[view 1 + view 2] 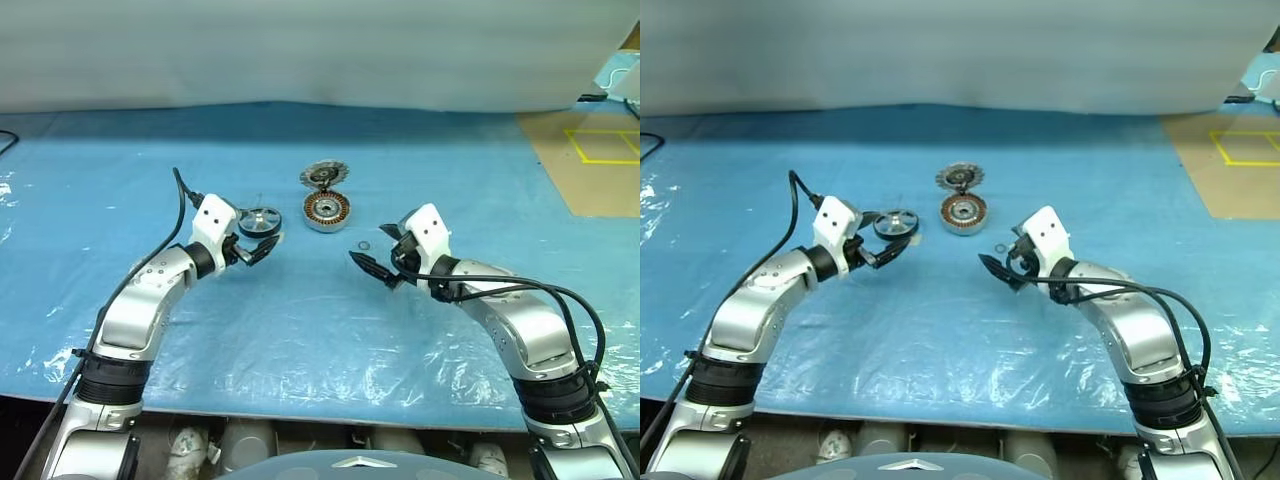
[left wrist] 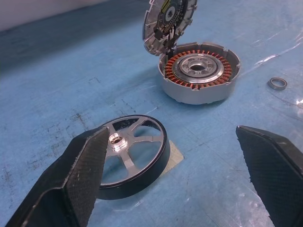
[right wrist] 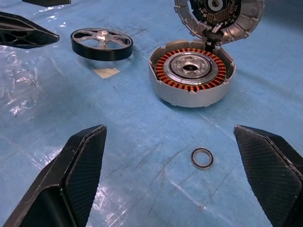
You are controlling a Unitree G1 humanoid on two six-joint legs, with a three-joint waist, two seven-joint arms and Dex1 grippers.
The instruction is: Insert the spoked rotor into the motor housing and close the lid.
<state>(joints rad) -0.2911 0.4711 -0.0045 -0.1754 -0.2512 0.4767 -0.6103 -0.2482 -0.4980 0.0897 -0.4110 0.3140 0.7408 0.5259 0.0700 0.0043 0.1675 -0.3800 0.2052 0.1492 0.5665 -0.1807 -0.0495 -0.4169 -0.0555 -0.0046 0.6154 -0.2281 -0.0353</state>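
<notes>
Nearest the robot, the two hands are held low over the blue plastic-covered bench [image 1: 320, 340]. The left hand [image 1: 262, 246] is seen with its two black fingers spread wide apart and nothing between them; in the left wrist view one finger [image 2: 78, 175] stands in front of the near edge of the spoked rotor [image 2: 131, 154], though contact cannot be judged. The right hand [image 1: 375, 258] is likewise held with its fingers wide apart and empty, pointing toward the middle of the bench.

Just ahead of the right hand, a small metal ring [image 3: 202, 158] is seen lying flat on the sheet. The spoked rotor lies flat on the bench at the tips of the left hand, beside a small pale square of tape [image 3: 106, 72].

Farther out, between the lines of the two hands and apart from the rotor, the motor housing [image 3: 191, 75] is set upright on the bench, its copper-coloured windings and dark centre exposed. The lid [image 3: 219, 16] is attached at the far rim of the housing and stands raised, its dark toothed inner face turned toward the robot.

At the far right, a brown area of the bench with yellow taped lines [image 1: 600, 150] is visible beside the sheet.
</notes>
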